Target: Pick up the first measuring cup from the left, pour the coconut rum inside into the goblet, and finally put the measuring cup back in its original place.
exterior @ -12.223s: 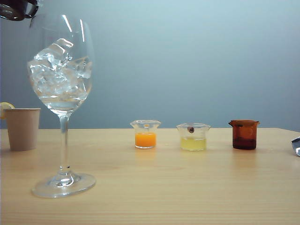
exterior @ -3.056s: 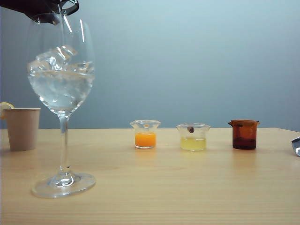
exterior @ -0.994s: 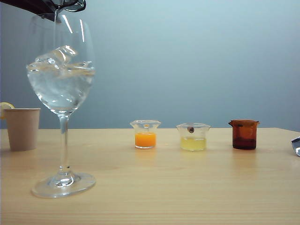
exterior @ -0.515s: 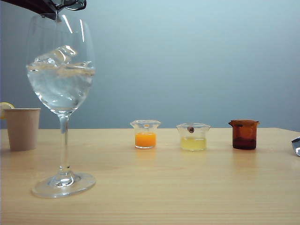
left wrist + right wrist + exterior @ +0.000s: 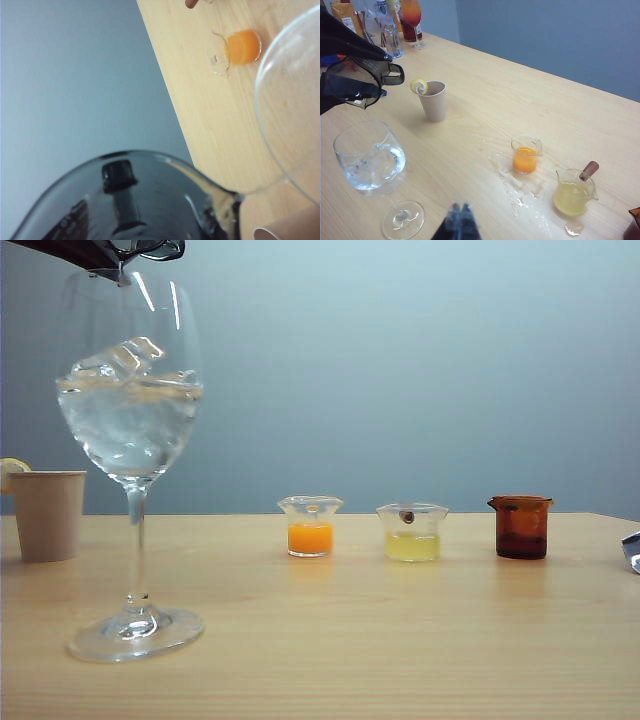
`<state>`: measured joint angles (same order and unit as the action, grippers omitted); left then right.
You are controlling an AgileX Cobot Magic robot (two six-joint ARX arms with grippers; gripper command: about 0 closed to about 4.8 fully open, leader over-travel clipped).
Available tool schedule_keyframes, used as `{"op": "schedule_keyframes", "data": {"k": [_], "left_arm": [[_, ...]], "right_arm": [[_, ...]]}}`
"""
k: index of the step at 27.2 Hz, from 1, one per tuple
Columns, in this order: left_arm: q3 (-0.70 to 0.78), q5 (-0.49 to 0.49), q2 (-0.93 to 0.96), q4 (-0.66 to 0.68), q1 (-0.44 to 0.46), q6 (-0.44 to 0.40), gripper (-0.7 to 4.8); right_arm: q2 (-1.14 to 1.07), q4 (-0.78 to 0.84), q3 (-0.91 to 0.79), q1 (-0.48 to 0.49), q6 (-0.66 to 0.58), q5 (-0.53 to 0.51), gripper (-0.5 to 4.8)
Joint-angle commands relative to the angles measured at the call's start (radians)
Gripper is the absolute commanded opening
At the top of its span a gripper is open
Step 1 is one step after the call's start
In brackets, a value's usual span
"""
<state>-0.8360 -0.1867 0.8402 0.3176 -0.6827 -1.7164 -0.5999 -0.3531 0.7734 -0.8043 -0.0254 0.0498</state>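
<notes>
- One smoky-grey measuring cup (image 5: 352, 82), the first measuring cup, hangs tipped on its side in the air, its spout over the rim of the goblet (image 5: 370, 157).
- The left hand (image 5: 375, 62) is clenched on the measuring cup from the side, with one dark finger (image 5: 119, 192) showing through the cup's tinted wall in the left wrist view.
- One goblet stands upright on the table (image 5: 400, 640), with ice cubes (image 5: 125, 360) floating in clear liquid that fills much of its bowl; whether any coconut rum is left in the tipped cup cannot be told.
- One beige paper cup (image 5: 434, 101) stands just beyond the goblet with one lemon slice (image 5: 419, 86) on its rim.
- Three more small cups stand in a row on the table, spaced apart: one with orange liquid (image 5: 310, 526), one with pale yellow liquid (image 5: 412, 532), and one amber-brown (image 5: 521, 527).
- A spill (image 5: 517, 192) glistens on the wood between and in front of the orange and yellow cups.
- The right hand (image 5: 459, 212) hovers above the table near the goblet's foot, its two fingertips pressed together on nothing.
- Several bottles (image 5: 387, 27) crowd the far corner of the table.
</notes>
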Motion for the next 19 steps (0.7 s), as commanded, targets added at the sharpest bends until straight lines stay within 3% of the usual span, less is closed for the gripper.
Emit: {"op": "schedule_keyframes", "data": {"k": [1,6,11,16,19], "left_arm": [[-0.010,0.000,-0.003,-0.020,-0.002,-0.004,-0.05],[-0.010,0.000,-0.003,-0.024,-0.002,0.027,-0.05],[-0.010,0.008,-0.003,-0.088,-0.001,0.288,-0.05],[-0.010,0.033,-0.004,-0.107,0.000,0.466,-0.05],[-0.010,0.061,-0.004,-0.111,0.000,0.615,-0.05]], "right_arm": [[0.002,0.013,0.003,0.001,0.003,-0.003,-0.03],[0.002,0.013,0.003,0.001,0.003,-0.003,-0.03],[0.002,0.013,0.003,0.001,0.003,-0.003,-0.03],[0.002,0.013,0.003,0.001,0.003,-0.003,-0.03],[0.002,0.013,0.003,0.001,0.003,-0.003,-0.03]]}}
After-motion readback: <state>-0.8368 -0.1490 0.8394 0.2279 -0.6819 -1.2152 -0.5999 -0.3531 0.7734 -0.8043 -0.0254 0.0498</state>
